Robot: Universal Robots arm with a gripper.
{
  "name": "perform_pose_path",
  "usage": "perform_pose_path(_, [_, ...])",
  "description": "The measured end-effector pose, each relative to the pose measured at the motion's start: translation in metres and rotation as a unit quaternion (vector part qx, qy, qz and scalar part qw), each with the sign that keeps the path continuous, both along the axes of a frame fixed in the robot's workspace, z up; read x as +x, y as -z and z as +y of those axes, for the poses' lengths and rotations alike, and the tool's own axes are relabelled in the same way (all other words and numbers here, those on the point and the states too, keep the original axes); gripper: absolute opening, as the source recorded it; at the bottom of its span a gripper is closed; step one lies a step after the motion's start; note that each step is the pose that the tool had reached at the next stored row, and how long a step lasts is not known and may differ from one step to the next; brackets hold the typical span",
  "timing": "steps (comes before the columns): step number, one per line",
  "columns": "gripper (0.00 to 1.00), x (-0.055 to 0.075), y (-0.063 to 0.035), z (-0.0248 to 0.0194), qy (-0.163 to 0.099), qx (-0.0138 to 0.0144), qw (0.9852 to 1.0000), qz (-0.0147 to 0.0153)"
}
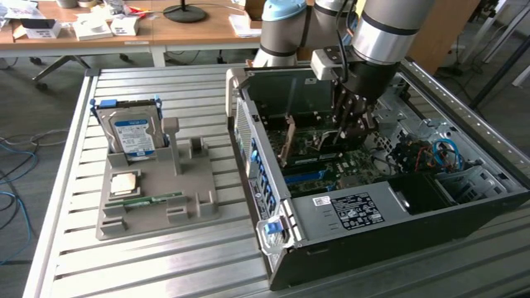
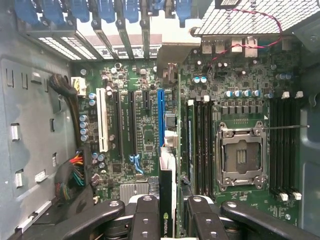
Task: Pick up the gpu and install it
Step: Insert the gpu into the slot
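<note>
The gpu (image 2: 167, 185) in the tool (image 2: 171, 212), inside the case (image 1: 348, 214) (fixture (image 1: 157, 217) at exterior view's left).

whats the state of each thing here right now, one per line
pincer: shut on the gpu
gpu: held on edge inside the case, in line with the blue slot
pc case: side panel off, open side up
hard drive: standing upright in the grey holder
memory stick: standing on its long edge in the holder
</note>
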State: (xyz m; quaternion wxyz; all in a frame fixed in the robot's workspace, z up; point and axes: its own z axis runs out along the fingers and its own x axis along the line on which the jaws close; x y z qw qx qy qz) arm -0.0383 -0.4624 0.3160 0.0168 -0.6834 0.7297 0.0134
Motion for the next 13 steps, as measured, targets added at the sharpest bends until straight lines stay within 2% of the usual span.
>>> perform_pose_path(13, [0.26,-0.0002,0.0037,0.0000,-0.004,0.0007,1.0000,0.0000])
